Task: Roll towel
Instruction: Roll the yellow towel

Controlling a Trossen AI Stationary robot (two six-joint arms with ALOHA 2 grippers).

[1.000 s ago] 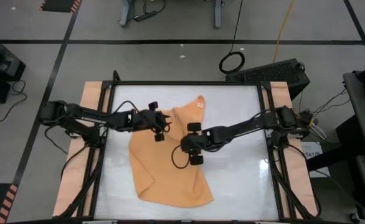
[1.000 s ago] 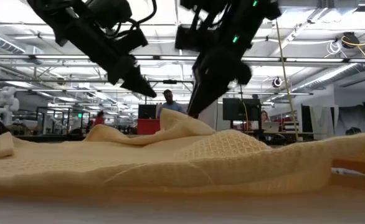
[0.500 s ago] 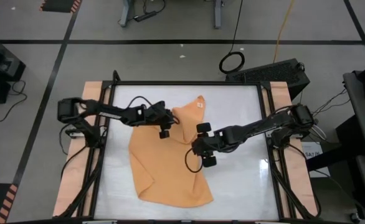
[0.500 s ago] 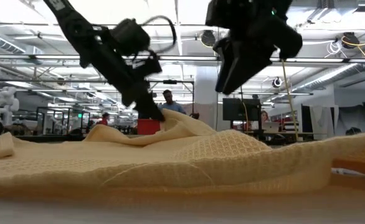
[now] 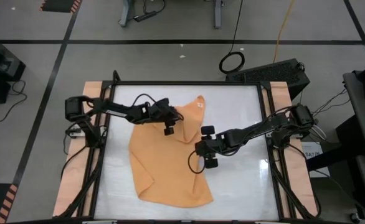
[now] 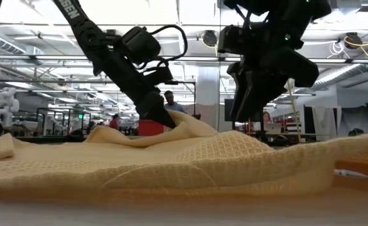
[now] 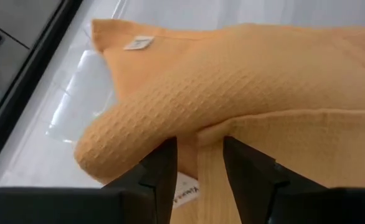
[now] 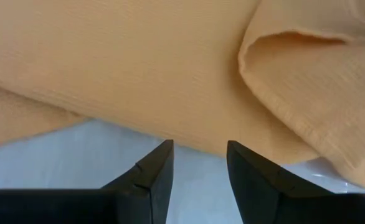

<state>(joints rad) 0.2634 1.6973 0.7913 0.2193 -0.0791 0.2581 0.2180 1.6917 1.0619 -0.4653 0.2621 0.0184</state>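
Towel: I see the towel point(image 5: 167, 158) lying crumpled and unrolled across the middle of the white table point(image 5: 238, 186), its far corner with the small white tag point(image 5: 201, 105) pointing away from me.
Towel folds: from table height I see the towel point(image 6: 190, 163) humped into a ridge near its centre, with flatter cloth running out to both sides.
Left gripper: my left gripper point(image 5: 177, 116) sits at the towel's far part, near the tagged corner. Its fingers stand a narrow gap apart.
Left grip: my left wrist camera shows a cloth edge running into the gap between the fingers point(image 7: 161, 171), but I cannot tell whether they pinch it.
Right gripper: my right gripper point(image 5: 195, 149) hangs over the towel's right edge. Its fingers are parted by a narrow gap and grip nothing.
Right wrist view: bare table shows between the fingers point(image 8: 154, 171), with the towel's edge point(image 8: 139, 81) just beyond their tips.
Low view only: the right gripper point(image 6: 250, 116) is clear above the cloth, while the left gripper point(image 6: 162, 122) reaches down to the ridge.
Background: people stand in the room well behind the table.
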